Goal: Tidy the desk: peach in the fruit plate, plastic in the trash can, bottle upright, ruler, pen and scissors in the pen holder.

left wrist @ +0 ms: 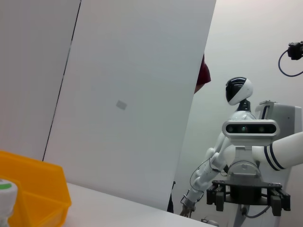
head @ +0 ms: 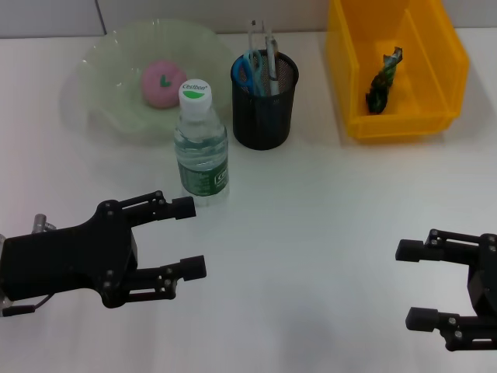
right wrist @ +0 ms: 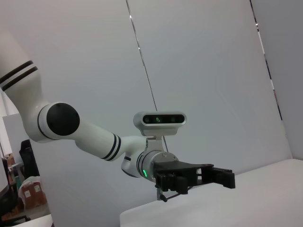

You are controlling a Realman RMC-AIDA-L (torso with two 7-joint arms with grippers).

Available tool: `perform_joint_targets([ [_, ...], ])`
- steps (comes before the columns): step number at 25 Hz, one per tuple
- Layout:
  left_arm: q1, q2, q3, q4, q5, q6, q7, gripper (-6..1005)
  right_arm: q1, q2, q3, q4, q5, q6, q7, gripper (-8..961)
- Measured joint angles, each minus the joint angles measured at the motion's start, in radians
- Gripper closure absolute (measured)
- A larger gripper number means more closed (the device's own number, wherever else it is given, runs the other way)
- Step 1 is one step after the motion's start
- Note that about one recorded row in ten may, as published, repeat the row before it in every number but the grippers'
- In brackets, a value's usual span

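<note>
Head view: the peach (head: 161, 83) is sitting in the plate (head: 105, 93), the bottle (head: 201, 144) is standing upright on the counter (head: 311, 233) just in front of the plate, and the holder (head: 264, 101) beside it is carrying the scissors (head: 249, 68) plus a pen-like item (head: 271, 66); a separate ruler is not clearly making itself out among them. The plastic (head: 384, 80) is lying inside the yellow bin (head: 446, 70). Judgement: every listed step is looking done, with only the ruler unconfirmed. The left hand (head: 190, 238) is hovering low over the near counter, fingers spread wide and holding nothing; the right hand (head: 416, 284) is sitting at the near right, also wide and empty. Left wrist view: it is showing only a corner of the bin (left wrist: 35, 189) and the bottle cap (left wrist: 5, 189) at the frame edge, plus another robot (left wrist: 244, 156) in the background that the head view is missing. Right wrist view: it is showing the left hand (right wrist: 220, 175) from the side with its arm, and none of the task items.
</note>
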Motion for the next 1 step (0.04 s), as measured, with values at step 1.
perform_joint_targets([
  [1,0.000,0.000,0.000,0.000,0.000,0.000,0.000,199,0.000,0.000,0.000,0.000,0.000,0.000,0.000,201],
])
